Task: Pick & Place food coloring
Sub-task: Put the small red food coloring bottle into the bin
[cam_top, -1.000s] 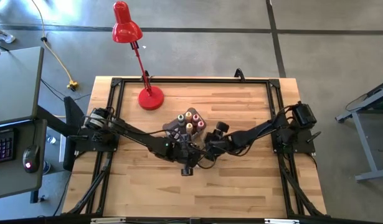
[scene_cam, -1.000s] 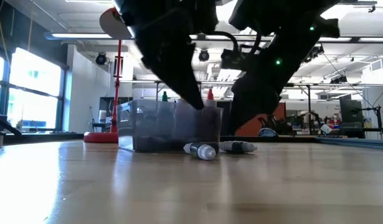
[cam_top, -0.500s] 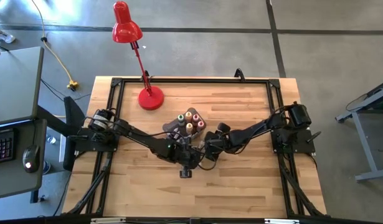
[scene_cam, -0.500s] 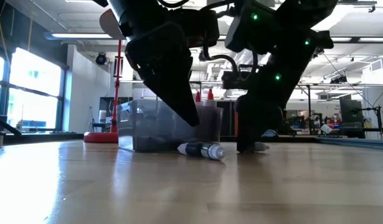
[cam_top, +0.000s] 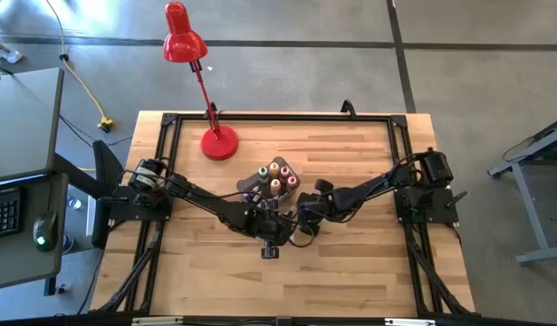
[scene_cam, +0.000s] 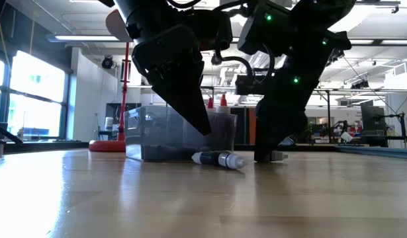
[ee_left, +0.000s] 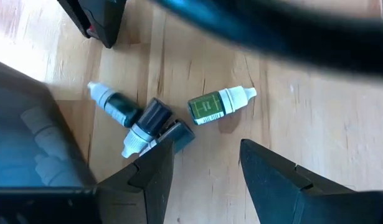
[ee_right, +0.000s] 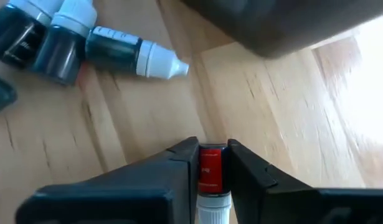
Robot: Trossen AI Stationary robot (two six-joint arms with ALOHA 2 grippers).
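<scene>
Several small food coloring bottles lie on their sides on the wood table next to the grey bin [cam_top: 273,179]: a green one [ee_left: 219,102] and three dark ones [ee_left: 113,102], all with white caps. More bottles stand in the bin [scene_cam: 220,102]. My left gripper [ee_left: 207,171] hovers open over the loose bottles and holds nothing. My right gripper [ee_right: 211,163] is down at the table [scene_cam: 269,155], shut on a small red bottle [ee_right: 211,171]. My right gripper pinches the red bottle's body [ee_right: 211,167] between its two fingers, one on each side. The fingers point down from above and lie across the bottle. The bottle's white cap [ee_right: 213,208] sticks out past the fingers. The bottle is at table level [scene_cam: 280,157].
A red desk lamp [cam_top: 215,140] stands at the far left of the table. Three dark bottles [ee_right: 119,50] lie just beyond my right gripper. One bottle [scene_cam: 216,158] lies in front of the bin. Both grippers are close together near the table's middle.
My right gripper has come down onto the table over a bottle that lay to the right of the bin. My left gripper has come down a little. The bottle in front of the bin has shifted slightly.
</scene>
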